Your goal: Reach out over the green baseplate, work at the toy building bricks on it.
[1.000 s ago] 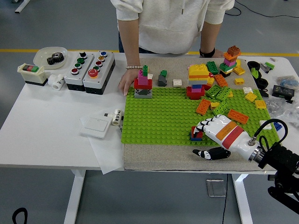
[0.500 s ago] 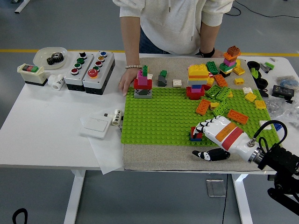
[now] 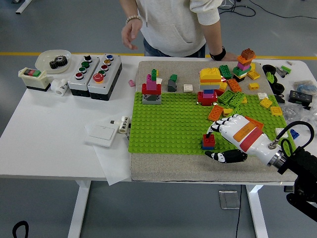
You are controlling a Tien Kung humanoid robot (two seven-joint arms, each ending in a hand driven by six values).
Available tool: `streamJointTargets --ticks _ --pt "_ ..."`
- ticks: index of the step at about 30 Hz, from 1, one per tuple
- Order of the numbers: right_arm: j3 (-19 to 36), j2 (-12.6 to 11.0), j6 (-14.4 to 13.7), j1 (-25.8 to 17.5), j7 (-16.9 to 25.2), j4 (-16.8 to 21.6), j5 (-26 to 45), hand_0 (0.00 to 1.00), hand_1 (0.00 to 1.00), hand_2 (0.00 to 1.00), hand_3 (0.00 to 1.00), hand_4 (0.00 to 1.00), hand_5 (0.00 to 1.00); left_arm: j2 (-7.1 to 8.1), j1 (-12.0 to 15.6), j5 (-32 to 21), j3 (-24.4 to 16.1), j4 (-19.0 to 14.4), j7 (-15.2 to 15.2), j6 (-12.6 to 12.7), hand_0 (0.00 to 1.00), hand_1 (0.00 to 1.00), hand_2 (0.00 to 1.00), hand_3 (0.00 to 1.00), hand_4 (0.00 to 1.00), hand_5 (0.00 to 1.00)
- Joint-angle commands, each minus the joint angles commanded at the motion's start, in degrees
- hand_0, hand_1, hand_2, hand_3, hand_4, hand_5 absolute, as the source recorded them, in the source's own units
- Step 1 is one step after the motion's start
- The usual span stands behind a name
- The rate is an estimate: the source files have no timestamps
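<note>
The right hand [image 3: 224, 139] is reaching in from the right over the green baseplate [image 3: 168, 124]. Its fingers are lying loose and spread, holding nothing, with the fingertips just beside a small red and blue brick stack [image 3: 208, 141] near the plate's front edge. More bricks [image 3: 233, 94] are sitting at the back right. A person's hand [image 3: 130, 30] is hanging above the table's far side.
</note>
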Motion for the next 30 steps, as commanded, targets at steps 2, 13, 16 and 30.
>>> streamJointTargets --ticks 2,13,16,30 --pt "1.18 -0.06 -1.16 0.08 -1.57 -0.18 -0.21 0.351 0.502 0.590 0.550 0.793 0.510 0.00 -0.03 -0.03 0.01 0.01 -0.01 -0.04 0.654 0.649 0.677 0.609 0.661 0.657" --pt "6.36 0.24 4.14 1.21 -20.56 -7.12 -0.82 0.544 0.649 0.735 0.655 0.829 0.489 0.04 -0.02 -0.30 0.10 0.04 -0.10 -0.06 0.654 0.647 0.677 0.608 0.661 0.657" --pt "7.68 -0.01 4.87 0.98 -20.66 -8.31 -0.46 0.544 0.649 0.735 0.655 0.829 0.489 0.03 -0.04 -0.33 0.14 0.05 -0.10 -0.07 0.654 0.647 0.677 0.608 0.661 0.657" --pt "13.26 -4.39 7.58 -2.20 -16.55 -9.83 2.05 0.584 0.657 0.724 0.671 0.835 0.463 -0.07 -0.11 0.24 -0.13 0.08 0.19 0.01 0.653 0.642 0.677 0.607 0.660 0.657"
